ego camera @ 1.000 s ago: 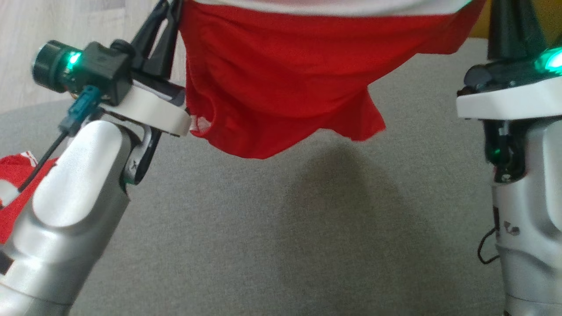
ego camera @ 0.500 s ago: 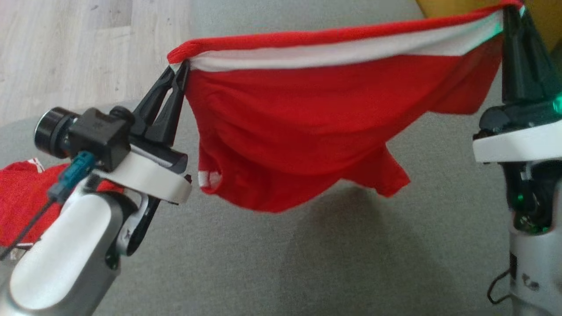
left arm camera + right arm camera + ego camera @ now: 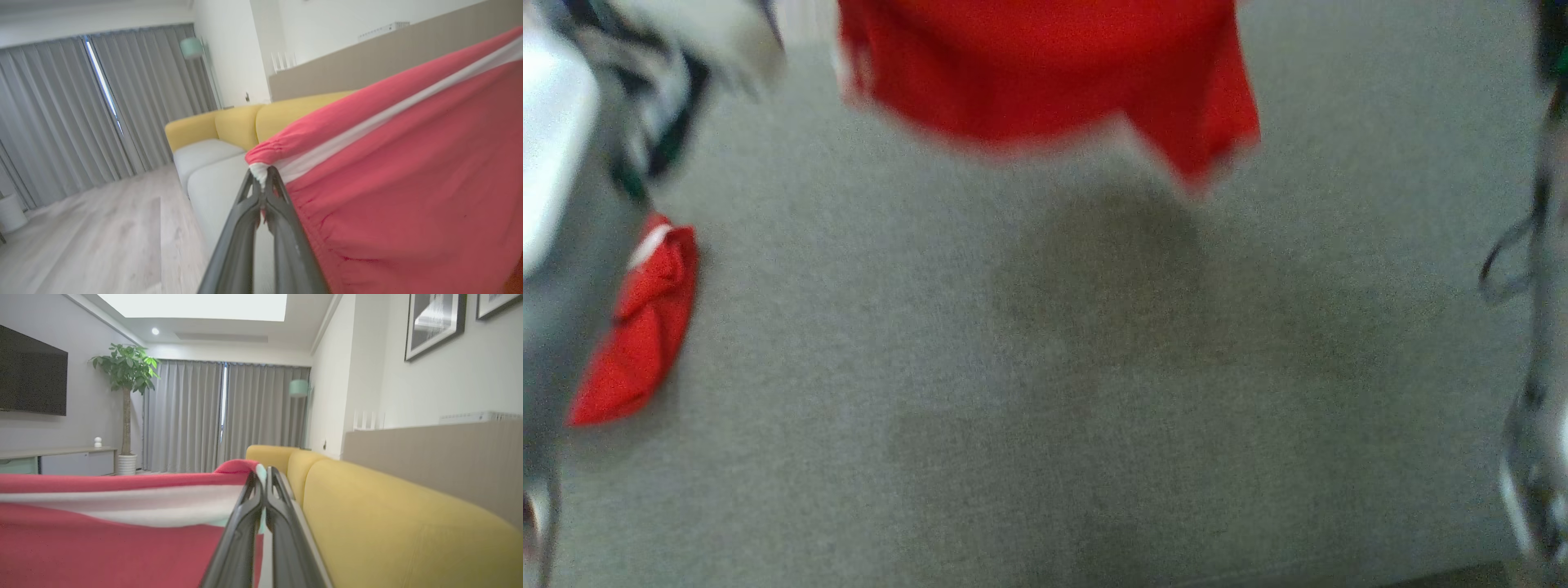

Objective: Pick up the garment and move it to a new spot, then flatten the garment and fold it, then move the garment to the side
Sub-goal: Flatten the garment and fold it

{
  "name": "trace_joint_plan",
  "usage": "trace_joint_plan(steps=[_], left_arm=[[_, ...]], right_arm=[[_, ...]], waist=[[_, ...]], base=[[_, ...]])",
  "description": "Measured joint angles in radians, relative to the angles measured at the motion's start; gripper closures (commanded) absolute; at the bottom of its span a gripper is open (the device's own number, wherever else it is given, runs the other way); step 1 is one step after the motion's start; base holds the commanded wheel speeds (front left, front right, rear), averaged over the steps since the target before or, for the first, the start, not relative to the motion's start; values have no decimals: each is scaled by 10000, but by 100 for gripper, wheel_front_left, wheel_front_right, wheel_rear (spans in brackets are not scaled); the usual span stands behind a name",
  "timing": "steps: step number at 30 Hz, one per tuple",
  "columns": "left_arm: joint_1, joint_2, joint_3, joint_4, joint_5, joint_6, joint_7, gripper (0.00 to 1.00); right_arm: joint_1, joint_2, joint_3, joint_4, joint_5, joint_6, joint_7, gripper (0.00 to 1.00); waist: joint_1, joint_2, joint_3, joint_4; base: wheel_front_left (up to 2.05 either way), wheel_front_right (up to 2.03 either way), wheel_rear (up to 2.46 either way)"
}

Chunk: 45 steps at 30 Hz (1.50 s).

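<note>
You have the red garment (image 3: pixel 1029 65) hanging in the air above the grey cushion (image 3: pixel 1094 392), stretched by its white-striped top edge between both arms. Your left gripper (image 3: pixel 263 176) is pressed together on one end of that edge, and your right gripper (image 3: pixel 264 475) pinches the other end, near the yellow sofa back (image 3: pixel 388 522). The head view is blurred; a second red cloth (image 3: pixel 637 343) lies on the cushion at the left, well apart from the hanging hem
</note>
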<state>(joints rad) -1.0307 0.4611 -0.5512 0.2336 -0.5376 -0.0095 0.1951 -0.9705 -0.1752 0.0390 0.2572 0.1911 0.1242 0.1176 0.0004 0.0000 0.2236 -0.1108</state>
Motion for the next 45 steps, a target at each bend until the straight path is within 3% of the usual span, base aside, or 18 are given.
trace_joint_plan(steps=[2,8,14,21,25,27,34,38,45], left_arm=[[-1352,-228,94,894,345,-153,-619,100],[-3029,-930,295,2755,652,-453,-2266,100],[-1871,-1632,-433,4746,652,-909,-3419,100],[-207,-1841,-1755,5800,861,-1156,-3998,100],[629,-1831,-2428,5891,1011,-1229,-4186,100],[1132,-1781,-2909,5856,1216,-1229,-4270,100],[2154,-1720,-3264,5683,1266,-1204,-4357,100],[2831,-1693,-3323,5515,1258,-1072,-4433,100],[4010,-1653,-3486,4878,1189,-677,-4443,100]], right_arm=[[-1318,-77,27,938,-439,0,-759,100],[-2846,-44,-163,2999,-1103,2,-2167,100],[-1927,-134,606,5521,-1427,2,-2686,100],[-842,-617,2608,7300,-755,2,-2426,100],[-514,-1032,4038,7413,341,2,-2019,100],[-227,-1547,5147,7193,1175,2,-1592,100],[609,-2798,7338,6088,3434,2,-234,100],[1151,-3490,8335,5246,4750,2,642,100],[2039,-4539,9212,4088,6383,2,1616,100]], waist=[[1,0,507,-29],[1,0,1546,-64],[-1,-1,2036,156],[-5,0,1860,445],[-5,0,1527,559],[-6,0,1234,633],[-6,0,433,705],[-6,1,-103,669],[-6,1,-959,581]], base=[[0,0,0],[0,0,0],[0,0,0],[0,0,0],[0,0,0],[0,0,0],[0,0,0],[0,0,0],[0,0,0]])
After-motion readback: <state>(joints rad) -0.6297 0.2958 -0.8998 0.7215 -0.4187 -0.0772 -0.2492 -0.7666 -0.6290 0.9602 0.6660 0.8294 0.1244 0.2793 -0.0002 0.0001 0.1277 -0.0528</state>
